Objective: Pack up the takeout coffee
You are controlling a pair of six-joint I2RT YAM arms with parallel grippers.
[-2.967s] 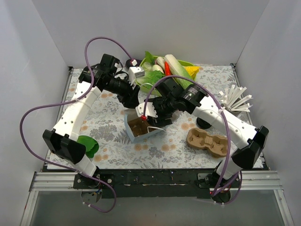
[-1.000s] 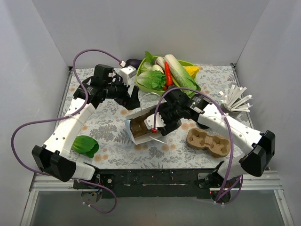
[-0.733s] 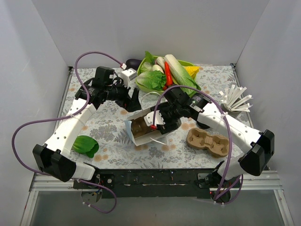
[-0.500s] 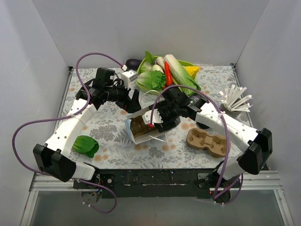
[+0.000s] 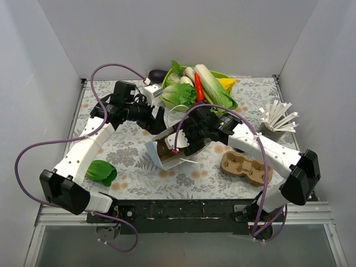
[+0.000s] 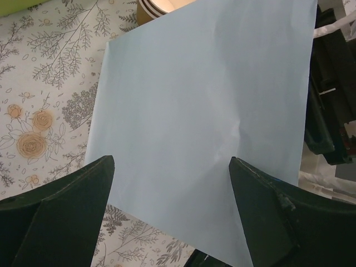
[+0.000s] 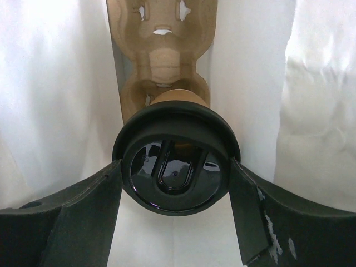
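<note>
The blue bag [image 5: 157,159] lies tilted on the table with its mouth facing my right arm. In the right wrist view my right gripper [image 7: 175,167] is shut on the takeout coffee [image 7: 175,161], fingers pressed on both sides of its black lid. The cup sits inside the bag's white interior, just above a brown cup carrier [image 7: 161,33] at the bottom. In the top view my right gripper [image 5: 179,143] is at the bag's mouth and hides the cup. My left gripper [image 5: 159,123] [image 6: 171,161] is open, its fingers spread over the bag's blue side [image 6: 211,100].
A green bowl of vegetables [image 5: 223,73] stands at the back. A second cardboard carrier [image 5: 245,167] lies front right, a holder of white stirrers [image 5: 276,118] at the right. A green leaf [image 5: 102,171] lies front left. A lidless tan cup [image 6: 151,5] stands behind the bag.
My right gripper has carried the cup left and deeper into the bag's mouth. The bag has tipped and shifted a little. My left gripper has edged toward the bag.
</note>
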